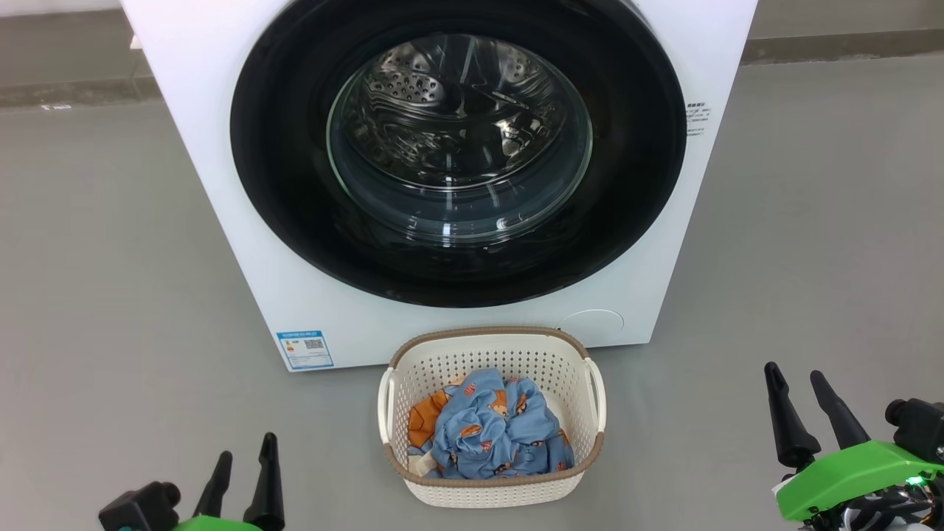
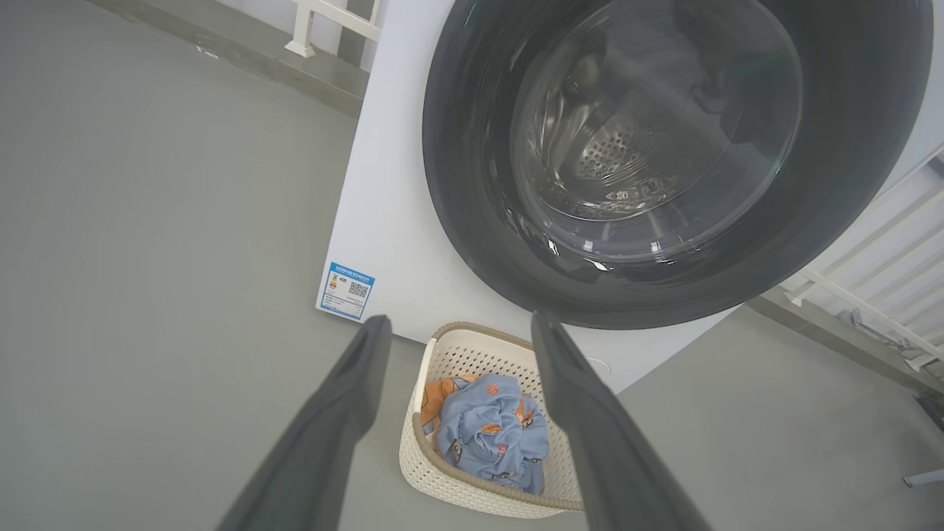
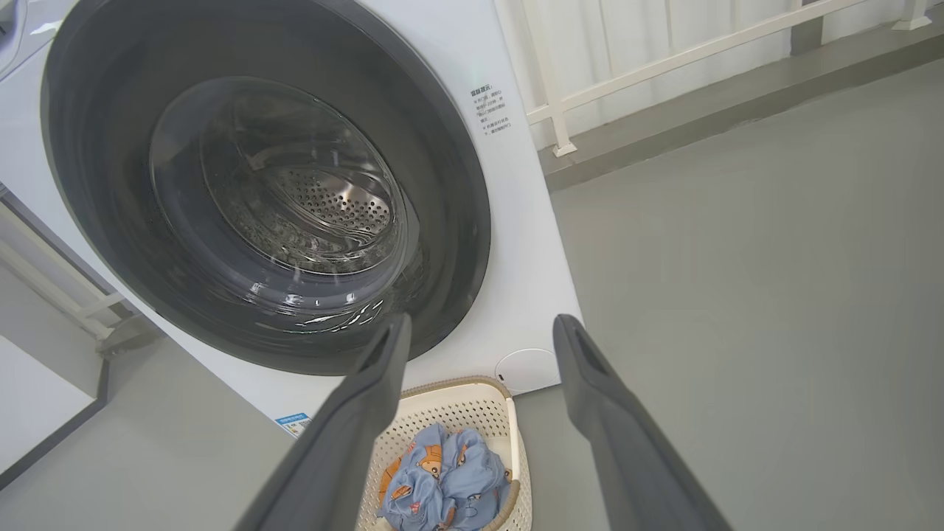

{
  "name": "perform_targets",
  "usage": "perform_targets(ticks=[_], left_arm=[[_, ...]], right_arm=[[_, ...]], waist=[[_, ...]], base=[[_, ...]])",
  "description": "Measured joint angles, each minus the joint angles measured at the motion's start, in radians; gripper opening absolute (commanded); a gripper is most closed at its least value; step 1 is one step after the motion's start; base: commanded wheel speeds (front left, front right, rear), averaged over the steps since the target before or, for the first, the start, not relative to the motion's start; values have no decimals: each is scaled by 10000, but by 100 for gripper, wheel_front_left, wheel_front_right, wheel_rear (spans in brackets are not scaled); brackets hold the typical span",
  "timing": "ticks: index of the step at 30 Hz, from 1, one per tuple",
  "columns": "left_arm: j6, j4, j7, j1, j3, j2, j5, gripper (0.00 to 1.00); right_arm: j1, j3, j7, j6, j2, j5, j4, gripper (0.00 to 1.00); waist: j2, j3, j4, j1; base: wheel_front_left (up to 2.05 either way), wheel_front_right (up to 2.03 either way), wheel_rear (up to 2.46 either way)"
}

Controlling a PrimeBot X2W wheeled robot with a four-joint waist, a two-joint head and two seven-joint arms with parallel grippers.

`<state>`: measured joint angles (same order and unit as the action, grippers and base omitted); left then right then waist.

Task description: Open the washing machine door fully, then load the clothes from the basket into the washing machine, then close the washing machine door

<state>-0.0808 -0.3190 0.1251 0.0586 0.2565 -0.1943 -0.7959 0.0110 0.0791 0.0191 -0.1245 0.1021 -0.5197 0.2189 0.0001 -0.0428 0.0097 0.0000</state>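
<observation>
both my pairs of jaws stand released and empty. my left gripper (image 1: 246,447) sits low at the near left and my right gripper (image 1: 794,371) out at the near right, fingers of both pointing ahead at the machine and touching nothing. the washing machine door (image 1: 457,147) is ahead of and above both sets of jaws, shut flat against the white washing machine (image 1: 214,162). i judge it rigid and heavy-ish, glossy and slippery on its black ring. its bulging glass middle gives no purchase and should not be knocked. it should swing on a hinge rather than lift, so it wants a hooked pull at the rim, not a squeeze. i can't make out a handle or recess from here, nor which side hinges. the basket (image 1: 490,338) sits on the floor just before the machine, between my two grippers and a little ahead of them. the clothes (image 1: 494,435) are heaped inside it: soft, light and floppy, best pinched at a raised fold on top. both arms are held low, well apart from door and basket.
</observation>
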Motion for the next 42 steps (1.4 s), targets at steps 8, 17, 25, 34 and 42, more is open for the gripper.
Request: perform_targets(ticks=[8, 17, 25, 34, 42], left_arm=[[-144, -71, 222, 67, 276, -113, 683, 100], [-261, -238, 449, 72, 514, -148, 1212, 100], [-430, -391, 704, 106, 748, -217, 1791, 100], [-625, -506, 953, 234, 1064, -334, 2583, 100], [-880, -623, 1145, 311, 1350, -428, 3302, 100]], right_arm=[[-5, -2, 50, 0, 2, 1064, -132, 100], [-164, 42, 90, -2, 0, 2013, -244, 100], [-210, 132, 157, -4, -4, 3085, -383, 100], [-225, 151, 276, -6, -8, 4272, -560, 100], [-229, 155, 359, -6, -6, 5196, -667, 100]], waist=[[0, -26, 27, 1], [0, -52, 37, 1], [0, -50, 32, 0], [0, -57, 26, 1], [0, -40, 41, 1]], base=[[0, 0, 0], [0, 0, 0], [0, 0, 0], [0, 0, 0], [0, 0, 0]])
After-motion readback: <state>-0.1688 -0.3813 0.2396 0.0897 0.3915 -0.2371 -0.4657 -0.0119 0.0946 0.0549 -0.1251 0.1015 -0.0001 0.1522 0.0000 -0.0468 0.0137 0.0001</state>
